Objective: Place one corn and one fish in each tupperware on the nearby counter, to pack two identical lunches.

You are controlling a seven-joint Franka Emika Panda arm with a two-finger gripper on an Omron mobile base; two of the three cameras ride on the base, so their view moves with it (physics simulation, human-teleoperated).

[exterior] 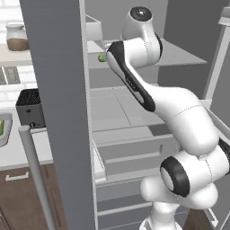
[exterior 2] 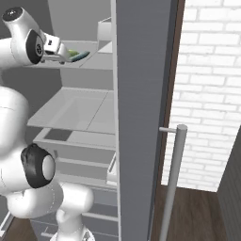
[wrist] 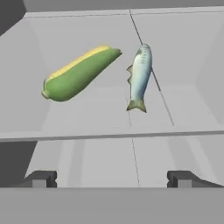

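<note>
A corn (wrist: 78, 73) in its green husk and a silvery fish (wrist: 140, 76) lie side by side on a grey fridge shelf (wrist: 109, 118). In the hand view they sit ahead of my gripper (wrist: 111, 179), which is open, empty and short of the shelf's front edge. The right base view has the corn (exterior 2: 73, 52) and the fish (exterior 2: 82, 56) just past my hand. A green bit of corn (exterior: 102, 57) peeks out behind my arm. One tupperware (exterior: 6, 134) sits cut off at the left edge on the counter (exterior: 20, 152), with something green inside.
The fridge stands open; its grey door (exterior: 58, 112) with a long bar handle (exterior: 38, 175) rises between me and the counter. A dark toaster (exterior: 30, 108) stands on the counter, a jar (exterior: 17, 37) on the wall shelf. A white brick wall (exterior 2: 212, 94) is at the right.
</note>
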